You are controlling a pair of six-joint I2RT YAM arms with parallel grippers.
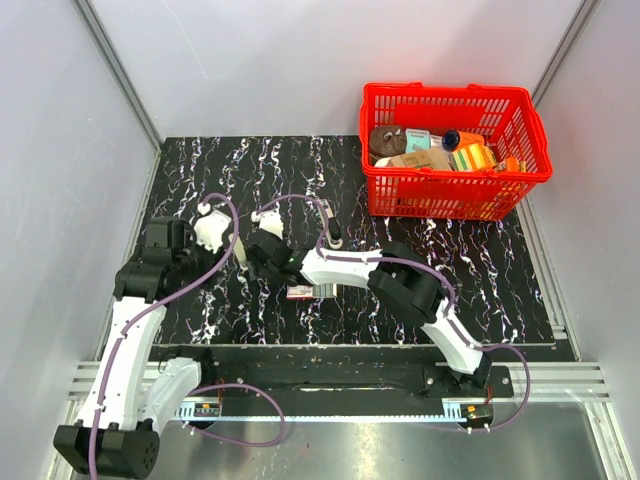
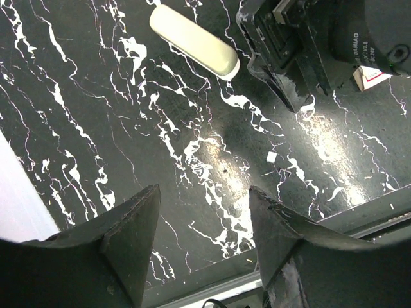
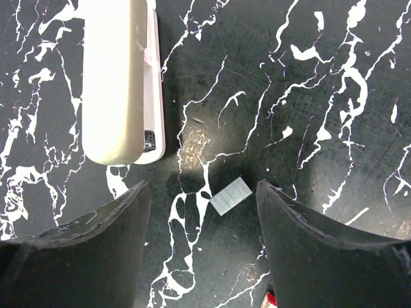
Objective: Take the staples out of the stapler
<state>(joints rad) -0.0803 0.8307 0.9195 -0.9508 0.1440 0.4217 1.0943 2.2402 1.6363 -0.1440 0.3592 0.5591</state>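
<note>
R gripper (image 3: 202, 190) hung w/ jaws wide, gripping nothing. I saw the staple strip (image 3: 230, 196) flat on the marble table (image 3: 334, 96) btwn its fingers, untouched. Cream stapler (image 3: 119, 83) lay at 10 o'clock from strip, apart. L gripper (image 2: 204, 192) was also wide, nothing held.

Probably a robot lab: white panels (image 1: 300, 60), aluminium rails (image 1: 120, 75), marbled mat (image 1: 500, 290).

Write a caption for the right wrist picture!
Open right gripper over a loose staple strip, beside the cream stapler.
</note>
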